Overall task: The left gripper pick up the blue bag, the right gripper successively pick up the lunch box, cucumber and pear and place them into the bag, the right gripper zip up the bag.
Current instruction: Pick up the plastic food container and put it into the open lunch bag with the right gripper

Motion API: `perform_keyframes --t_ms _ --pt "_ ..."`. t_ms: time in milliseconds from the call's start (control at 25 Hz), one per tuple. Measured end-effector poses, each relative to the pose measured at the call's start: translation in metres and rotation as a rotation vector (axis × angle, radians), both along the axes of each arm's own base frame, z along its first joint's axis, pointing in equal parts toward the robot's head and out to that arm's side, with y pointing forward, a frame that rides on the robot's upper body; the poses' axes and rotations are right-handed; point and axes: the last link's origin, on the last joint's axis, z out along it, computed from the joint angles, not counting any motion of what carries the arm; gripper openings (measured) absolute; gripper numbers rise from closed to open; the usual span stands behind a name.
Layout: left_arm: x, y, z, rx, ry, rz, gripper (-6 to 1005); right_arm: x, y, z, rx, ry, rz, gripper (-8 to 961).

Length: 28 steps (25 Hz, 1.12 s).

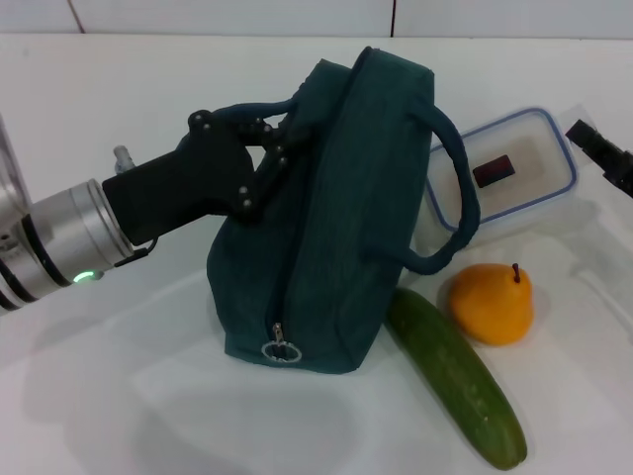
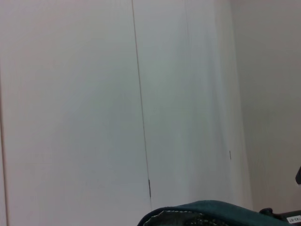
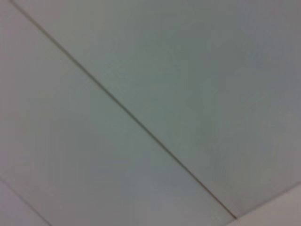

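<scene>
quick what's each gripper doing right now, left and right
Left gripper: shut on the near handle of the blue bag, holding it up tilted.
Right gripper: barely in view at the table's right edge, by the lunch box; state cannot be told.

White table below seamed wall panels.

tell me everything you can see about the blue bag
The bag is dark teal-blue fabric, boxy, standing tilted on the white table. Its zip runs up the near end, its ring pull low near the base. Two looped handles: one hangs over the right side, the left gripper is at the other. The cucumber lies against its lower right corner; the lunch box sits behind.
</scene>
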Motion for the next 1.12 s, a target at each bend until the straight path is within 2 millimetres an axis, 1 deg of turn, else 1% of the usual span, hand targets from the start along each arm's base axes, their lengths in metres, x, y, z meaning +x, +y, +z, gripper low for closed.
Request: perform_keyframes --t_ms 280,360,560,800,1000,1120 --pt "0.004 0.000 0.002 -0.008 -0.023 -0.014 48 -0.001 -0.008 0.011 0.073 -0.009 0.058 96" --pt "0.005 0.000 0.002 -0.008 -0.024 -0.016 48 -0.003 -0.012 0.017 0.118 -0.003 0.089 98" --pt "0.005 0.000 0.002 -0.007 -0.023 -0.019 48 -0.005 -0.015 0.020 0.137 0.010 0.114 103" --pt "0.005 0.001 0.003 0.001 -0.016 -0.024 48 -0.013 -0.018 0.029 0.167 0.064 0.169 109" --pt "0.007 0.002 0.004 0.006 -0.014 -0.032 48 -0.033 -0.017 0.051 0.181 0.173 0.292 115" --pt "0.007 0.004 0.003 0.009 -0.009 -0.031 48 -0.046 -0.011 0.062 0.187 0.226 0.356 118"
